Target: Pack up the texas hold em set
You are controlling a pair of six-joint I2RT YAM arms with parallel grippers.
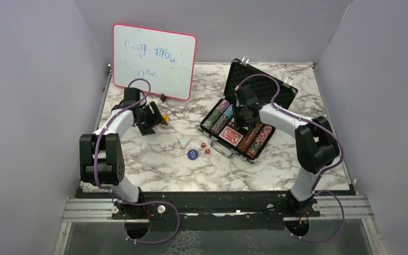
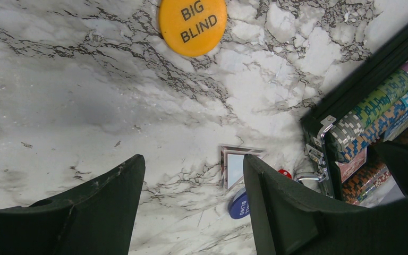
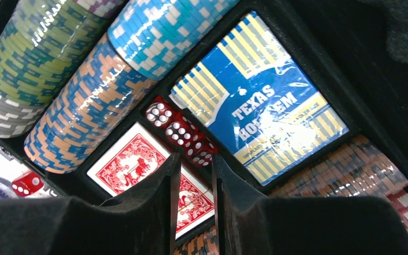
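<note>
**A:** What writing can you read?

**B:** The orange button (image 2: 192, 25), at the top of the left wrist view, says "BIG BLIND" in black. In the right wrist view, a blue card box (image 3: 260, 106) in clear film reads "TEXAS", with glare across the word below it. The finer print is too small to read. The pink-framed whiteboard (image 1: 154, 61), upper left in the top view, has faint blue scribble I cannot make out.

**A:** And the pincers?

**B:** The left pincer (image 2: 192, 164) has its fingers wide apart over bare marble and holds nothing, with the orange button ahead of it. The right pincer (image 3: 195, 170) hangs over the open black case (image 1: 281, 95). Its fingers are only a narrow slit apart with nothing between them. The red-backed cards (image 3: 133, 167) show through that gap, and the packed dice (image 3: 180, 130) sit in a row just past the tips.

**A:** Where is the set?

**B:** The case lies right of centre in the top view, its lid raised toward the back wall. Chip stacks (image 3: 85, 117) fill the rows on either side of the cards. Out on the counter (image 1: 154, 170) are the blue button (image 1: 192, 154) and the loose dice (image 1: 203, 145), just beside it and near the case's handle.

**A:** Room to move?

**B:** There is bare marble across the lower middle of the top view. Grey walls close in at the left and right edges.
</note>
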